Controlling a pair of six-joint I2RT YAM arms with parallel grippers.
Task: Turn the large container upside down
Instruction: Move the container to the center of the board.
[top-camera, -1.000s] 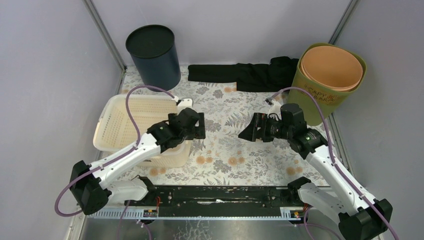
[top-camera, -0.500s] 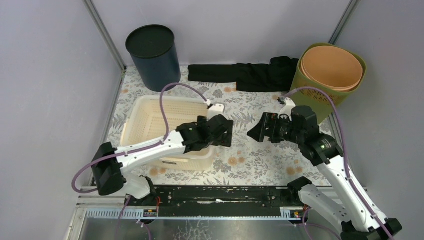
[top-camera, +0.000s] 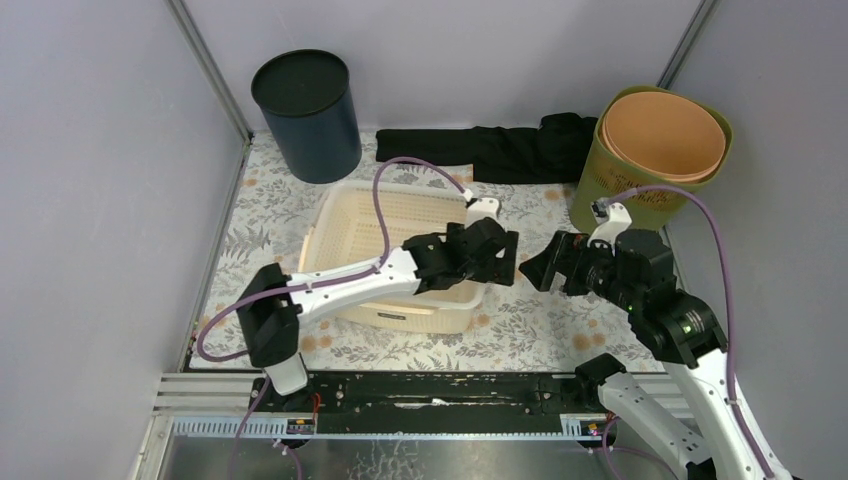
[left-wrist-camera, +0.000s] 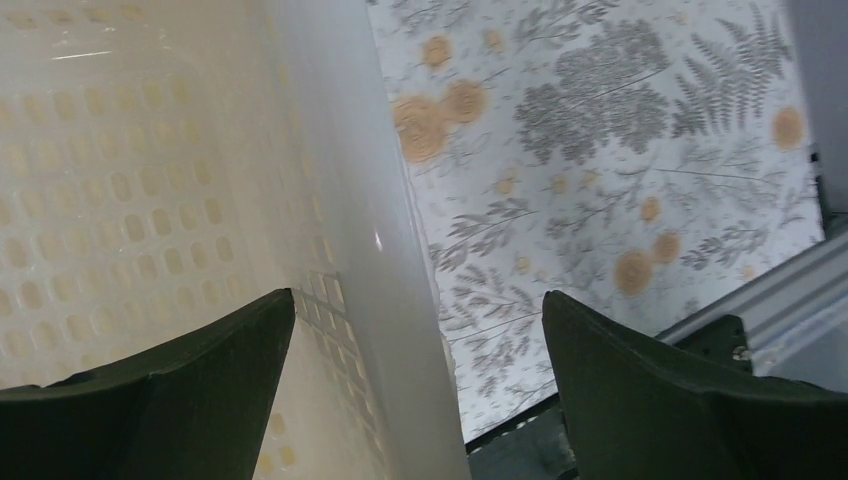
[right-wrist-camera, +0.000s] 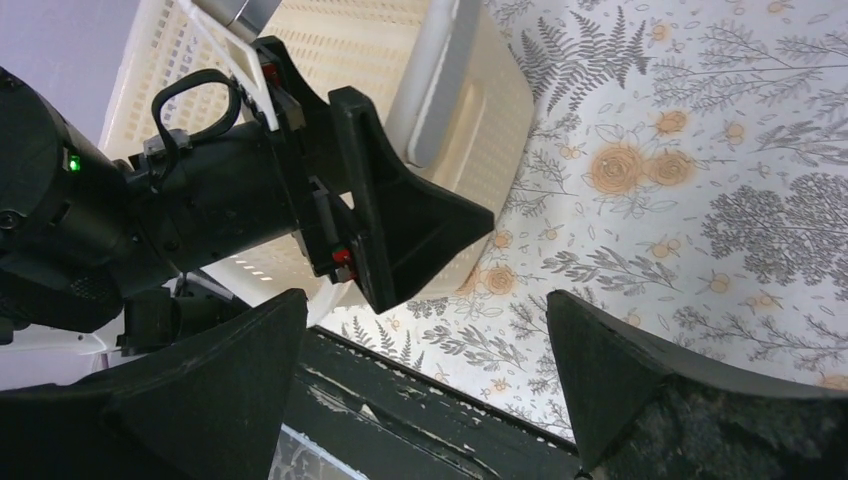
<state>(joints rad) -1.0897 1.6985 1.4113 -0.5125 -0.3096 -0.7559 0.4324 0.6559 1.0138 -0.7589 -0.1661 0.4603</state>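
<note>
The large container is a cream perforated plastic basket (top-camera: 365, 235), upright with its opening up, near the middle of the floral table. My left gripper (top-camera: 497, 255) stands open astride the basket's right wall (left-wrist-camera: 350, 200). One finger (left-wrist-camera: 180, 380) is inside the basket and the other (left-wrist-camera: 660, 390) is outside it over the table. My right gripper (top-camera: 548, 265) is open and holds nothing, just right of the left gripper and facing it. In the right wrist view the left gripper (right-wrist-camera: 400, 220) and the basket (right-wrist-camera: 350, 40) fill the upper left.
A dark blue round bin (top-camera: 306, 112) stands at the back left. Along the back edge lies a black cloth (top-camera: 490, 150). A green bin with an orange liner (top-camera: 660, 150) is at the back right. A black rail (top-camera: 440, 390) runs along the near edge.
The left arm has swung right with its jaws over the basket's wall, and the basket has slid from the left side towards the middle. The right gripper has backed away to the right.
</note>
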